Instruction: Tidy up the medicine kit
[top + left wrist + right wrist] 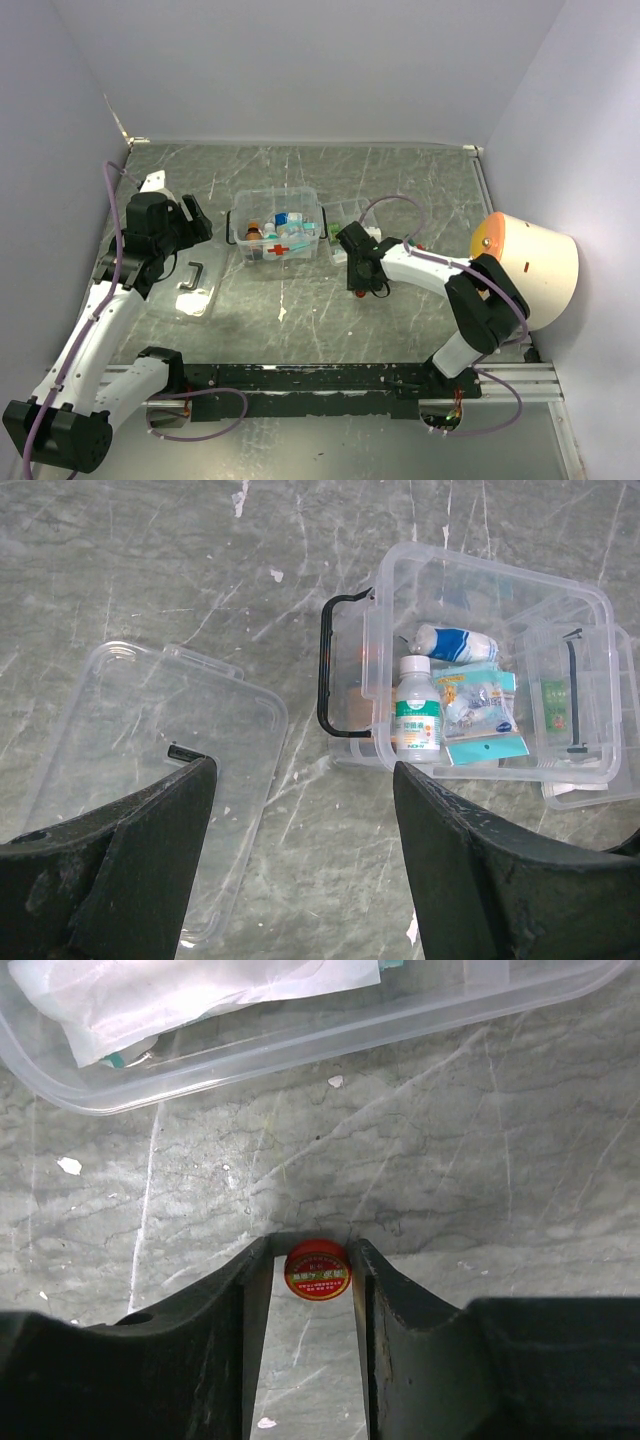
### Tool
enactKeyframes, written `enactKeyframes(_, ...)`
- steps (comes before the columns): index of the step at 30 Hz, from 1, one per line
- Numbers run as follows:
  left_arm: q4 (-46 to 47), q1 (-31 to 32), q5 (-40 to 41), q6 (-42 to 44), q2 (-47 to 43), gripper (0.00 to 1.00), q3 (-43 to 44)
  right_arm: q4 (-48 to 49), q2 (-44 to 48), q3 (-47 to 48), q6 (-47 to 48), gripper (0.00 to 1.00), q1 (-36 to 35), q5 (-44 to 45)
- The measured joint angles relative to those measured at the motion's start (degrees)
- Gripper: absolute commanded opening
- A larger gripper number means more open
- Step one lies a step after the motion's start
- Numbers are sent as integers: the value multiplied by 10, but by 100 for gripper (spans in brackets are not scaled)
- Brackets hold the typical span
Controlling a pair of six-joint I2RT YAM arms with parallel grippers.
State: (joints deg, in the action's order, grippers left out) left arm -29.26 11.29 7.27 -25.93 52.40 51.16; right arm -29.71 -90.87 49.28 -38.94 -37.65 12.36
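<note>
The medicine kit (240, 216), a clear box with a red cross and black handles, stands open mid-table with bottles and packets inside; the left wrist view shows it (480, 568) at upper right. A small red round tin (318, 1271) lies on the table between the fingers of my right gripper (311, 1248). The jaws stand narrow around it, with the right finger at its edge and a thin gap on the left. In the top view that gripper (362, 290) is just right of the kit's front. My left gripper (200, 222) hangs open and empty left of the kit, above bare table (300, 770).
The flat clear lid (195, 290) with a black handle lies left of the kit, under the left gripper (150, 740). A clear compartmented tray (345, 212) sits against the kit's right side. A clear container's rim (300, 1035) crosses ahead of the right gripper. A white-and-orange dome (525, 265) stands at the right.
</note>
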Motion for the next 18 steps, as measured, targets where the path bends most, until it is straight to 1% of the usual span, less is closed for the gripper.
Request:
enactKeyframes(3, 0, 0, 0, 0, 0, 82, 0, -9, -5, 6, -3, 27, -7, 9)
enactKeyframes(5, 0, 0, 0, 0, 0, 82, 0, -12, -6, 7, -8, 25, -9, 10)
enactKeyframes(7, 0, 0, 0, 0, 0, 82, 0, -15, -6, 8, -12, 26, -9, 10)
enactKeyframes(10, 1, 0, -1, 0, 0, 82, 0, -16, -5, 8, -20, 32, -9, 10)
enactKeyframes(12, 2, 0, -1, 0, 0, 82, 0, -18, -5, 8, -26, 34, -10, 10)
enactKeyframes(15, 3, 0, -2, 0, 0, 82, 0, -20, -5, 8, -29, 34, -10, 10)
enactKeyframes(18, 3, 0, -3, 0, 0, 82, 0, -21, -5, 7, -31, 30, -9, 6)
